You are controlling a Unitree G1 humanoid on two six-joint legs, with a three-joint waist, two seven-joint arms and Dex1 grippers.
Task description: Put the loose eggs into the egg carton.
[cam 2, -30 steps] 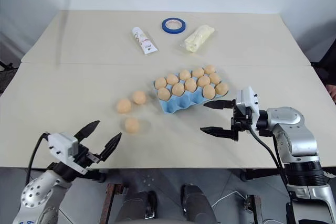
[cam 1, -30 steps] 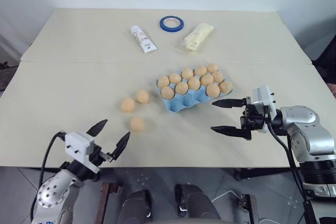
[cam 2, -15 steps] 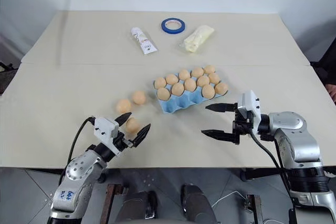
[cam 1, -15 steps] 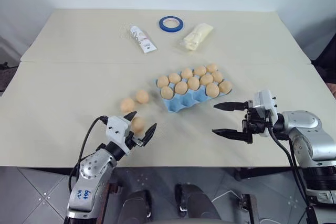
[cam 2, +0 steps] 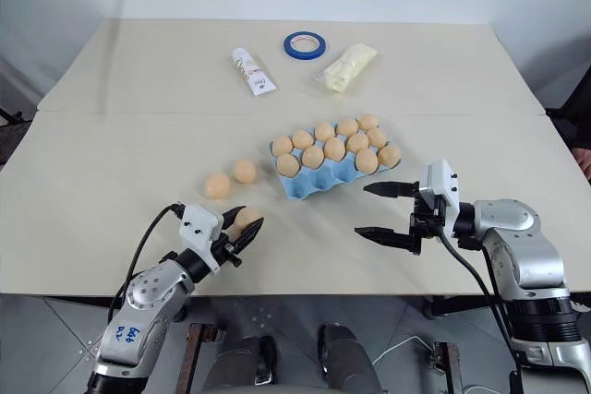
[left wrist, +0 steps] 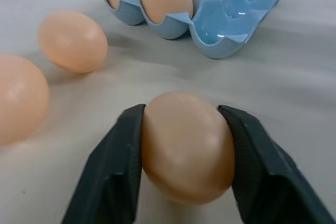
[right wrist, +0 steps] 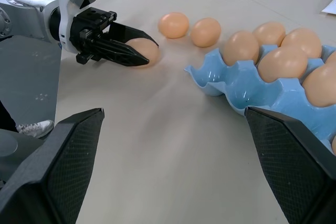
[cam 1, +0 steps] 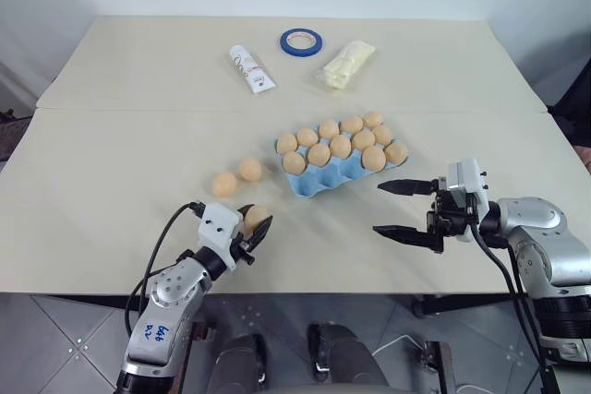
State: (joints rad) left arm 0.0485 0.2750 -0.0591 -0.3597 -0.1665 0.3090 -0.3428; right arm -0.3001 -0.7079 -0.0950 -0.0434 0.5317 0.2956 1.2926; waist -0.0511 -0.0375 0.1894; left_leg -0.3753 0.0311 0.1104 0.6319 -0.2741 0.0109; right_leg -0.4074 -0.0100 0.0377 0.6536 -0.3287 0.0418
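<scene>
Left pincer pinching one loose egg at lower left of centre, on the tabletop. Two more loose eggs just above it — side by side. Egg carton mid-frame, front cups bare. Right pincer spread wide at lower right, holding nothing.

1. Both forearms are rounded silver-grey metal with black cables.
2. The left forearm bears blue handwritten marks.
3. Each end effector has a white wrist block and two black tapered fingers.
</scene>
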